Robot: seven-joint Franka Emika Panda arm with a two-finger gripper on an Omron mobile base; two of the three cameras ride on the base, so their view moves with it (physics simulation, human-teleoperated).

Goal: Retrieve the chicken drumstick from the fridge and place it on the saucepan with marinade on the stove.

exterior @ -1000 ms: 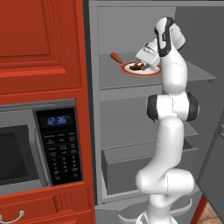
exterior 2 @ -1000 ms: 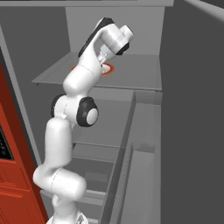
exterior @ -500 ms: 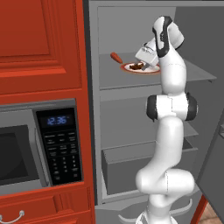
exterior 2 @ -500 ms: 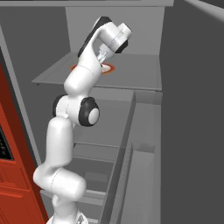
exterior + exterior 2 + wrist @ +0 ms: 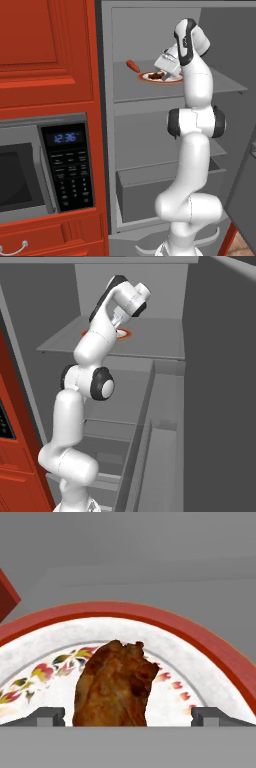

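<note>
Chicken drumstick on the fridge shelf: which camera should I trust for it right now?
The hand view: the chicken drumstick sits large and centred on the plate. The left base view gives a small dark lump partly behind the pincer. In the right base view the arm hides it.

2 base views flank the open fridge; hand view sits close above plate.

Light is even and soft, with no glare and no single clear source. The fridge interior reads flat grey with only faint shading under its shelves. Edges look slightly jagged and coarse, most so in the close hand view, with no lens distortion.
</note>
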